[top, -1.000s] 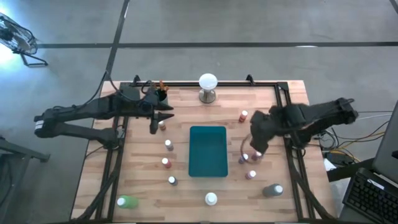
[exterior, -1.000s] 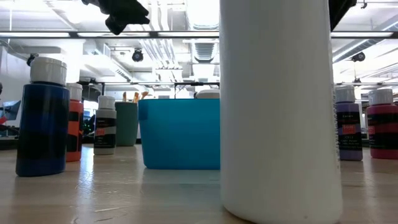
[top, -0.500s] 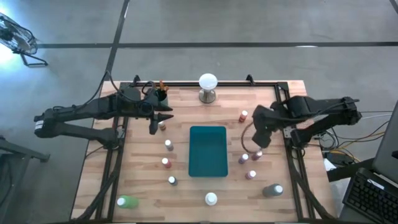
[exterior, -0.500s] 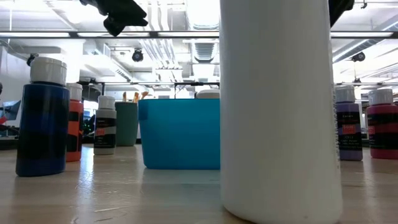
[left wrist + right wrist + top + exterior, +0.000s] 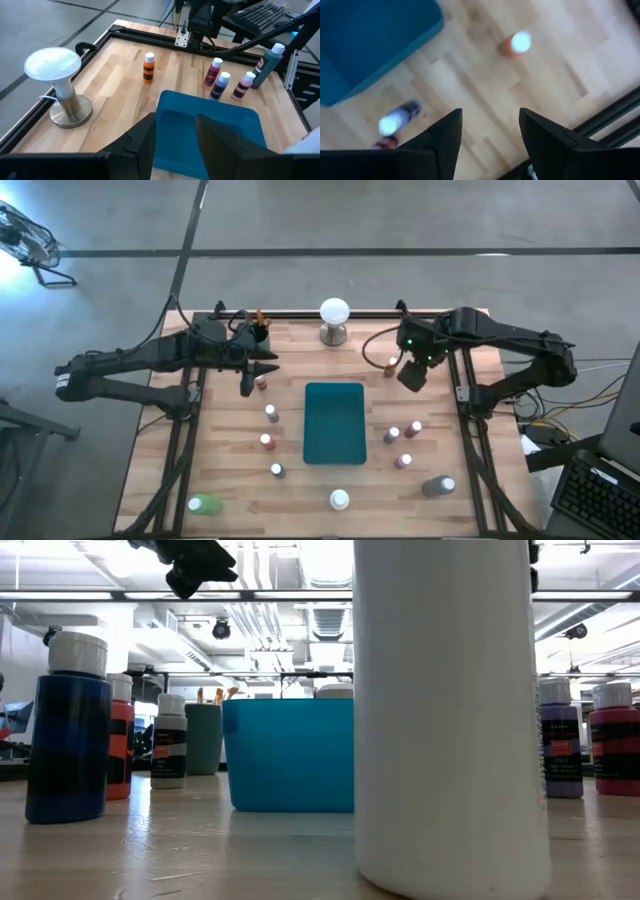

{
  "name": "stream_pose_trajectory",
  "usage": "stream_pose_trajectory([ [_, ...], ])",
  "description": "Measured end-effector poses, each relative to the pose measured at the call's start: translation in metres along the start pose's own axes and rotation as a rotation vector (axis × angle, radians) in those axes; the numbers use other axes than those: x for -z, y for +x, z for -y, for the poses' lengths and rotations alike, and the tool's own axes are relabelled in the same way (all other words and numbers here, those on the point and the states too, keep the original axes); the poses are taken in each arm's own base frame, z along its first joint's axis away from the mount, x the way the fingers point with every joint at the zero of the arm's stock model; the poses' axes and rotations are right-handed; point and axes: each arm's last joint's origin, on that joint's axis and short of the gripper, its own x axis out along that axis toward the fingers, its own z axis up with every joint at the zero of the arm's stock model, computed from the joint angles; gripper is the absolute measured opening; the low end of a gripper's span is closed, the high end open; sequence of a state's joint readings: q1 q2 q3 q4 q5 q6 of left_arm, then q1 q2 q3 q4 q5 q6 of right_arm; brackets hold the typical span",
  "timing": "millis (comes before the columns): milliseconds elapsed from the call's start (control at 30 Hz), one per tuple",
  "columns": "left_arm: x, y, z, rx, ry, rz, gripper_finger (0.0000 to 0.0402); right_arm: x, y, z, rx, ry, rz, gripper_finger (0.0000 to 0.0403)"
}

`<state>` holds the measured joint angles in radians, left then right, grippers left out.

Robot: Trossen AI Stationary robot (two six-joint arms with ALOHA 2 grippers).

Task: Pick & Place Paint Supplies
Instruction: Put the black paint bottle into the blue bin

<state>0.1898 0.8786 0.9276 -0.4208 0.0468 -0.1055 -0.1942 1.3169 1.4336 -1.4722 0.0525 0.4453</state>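
The right gripper (image 5: 413, 372) is seen above the table's far right part, just beside the orange bottle (image 5: 391, 366), with nothing touched by it. In the right wrist view its two dark fingers (image 5: 442, 142) stand apart with bare wood between them, so the jaws are open and empty; the orange bottle (image 5: 516, 44) lies ahead of them and a corner of the teal tray (image 5: 365, 40) is shown to one side.

The left gripper (image 5: 250, 375) is held over the table's far left part, close to a white-capped bottle (image 5: 261, 381) and near the dark cup of brushes (image 5: 258, 328). In the left wrist view its fingers (image 5: 145, 142) are parted with nothing between them, so these jaws are open too.

The teal tray (image 5: 334, 423) lies in the middle of the table, and no paint supply is seen in it. Small bottles are stood on both sides of it: a row of three at the left (image 5: 267, 442), a purple one (image 5: 391, 435) and two reddish ones at the right. A green bottle (image 5: 205, 503), a white bottle (image 5: 339, 500) and a grey bottle (image 5: 438, 486) are stood along the near edge. The white ball on a metal base (image 5: 334, 320) is set at the far edge
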Motion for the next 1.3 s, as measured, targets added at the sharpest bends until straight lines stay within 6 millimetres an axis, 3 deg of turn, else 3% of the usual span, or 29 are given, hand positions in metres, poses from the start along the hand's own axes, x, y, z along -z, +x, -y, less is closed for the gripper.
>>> stream_pose_trajectory([
  [133, 0.002, -0.001, 0.0, -0.001, 0.005, -0.015, 0.0142, 0.018, -0.009, -0.007, -0.034, 0.015, -0.041, 0.0193],
  [267, 0.004, -0.001, 0.0, -0.004, 0.016, -0.041, 0.0142, 0.043, -0.017, -0.029, -0.065, 0.012, -0.083, 0.018],
  [500, 0.007, 0.0, -0.001, -0.006, -0.004, -0.067, 0.0142, 0.103, -0.03, -0.074, -0.124, 0.045, -0.143, 0.0159],
  [767, 0.005, 0.0, -0.001, -0.005, -0.005, -0.056, 0.0142, 0.166, -0.037, -0.105, -0.119, 0.218, -0.207, 0.0136],
  [967, 0.005, 0.0, -0.001, -0.005, 0.001, -0.056, 0.0142, 0.188, -0.03, -0.127, -0.102, 0.304, -0.234, 0.012],
  [1300, 0.005, 0.001, -0.001, -0.004, 0.042, -0.053, 0.0142, 0.196, -0.008, -0.164, -0.12, 0.288, -0.247, 0.0104],
])
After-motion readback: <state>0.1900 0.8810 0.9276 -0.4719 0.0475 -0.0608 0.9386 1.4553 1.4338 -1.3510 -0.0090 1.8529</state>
